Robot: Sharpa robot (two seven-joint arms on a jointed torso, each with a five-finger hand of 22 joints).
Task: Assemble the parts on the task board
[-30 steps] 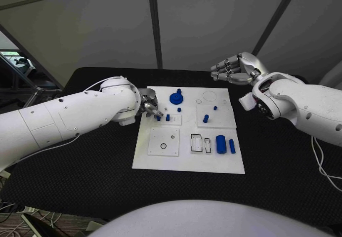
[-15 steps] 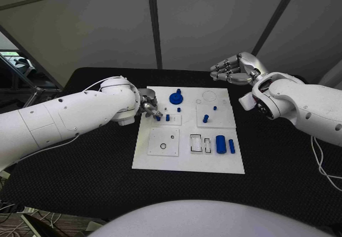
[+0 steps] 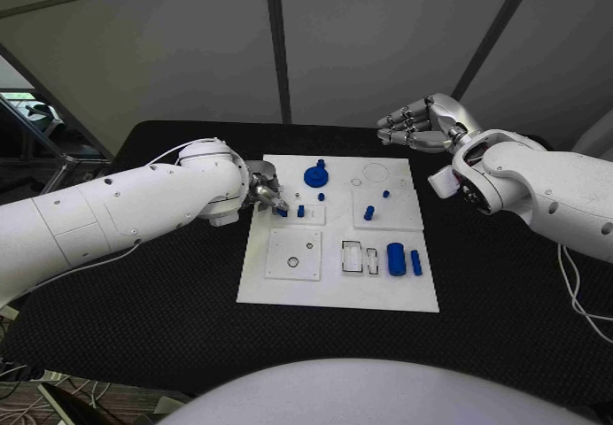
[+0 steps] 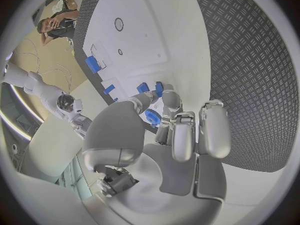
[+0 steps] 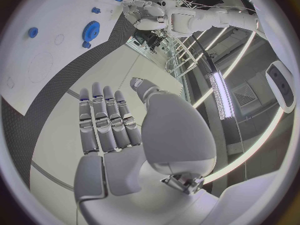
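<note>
The white task board (image 3: 338, 266) lies in the middle of the table. My left hand (image 3: 266, 193) is at its left edge, thumb and a finger pinching a small blue peg (image 3: 283, 211) that stands in a small oblong plate. A second small peg (image 3: 300, 211) stands just beside it. In the left wrist view the fingertips (image 4: 169, 92) meet only one peg, and the blue gear (image 4: 152, 117) shows behind the fingers. My right hand (image 3: 415, 124) hangs above the table behind the board's far right corner, holding nothing, its fingers (image 5: 103, 120) side by side.
On the board are a blue gear (image 3: 315, 175), a peg (image 3: 368, 212), two tiny pieces (image 3: 386, 193), a thick cylinder (image 3: 396, 258) and a thin one (image 3: 415, 262). A square plate with a hole (image 3: 294, 255) and a slotted plate (image 3: 360, 257) lie nearer me.
</note>
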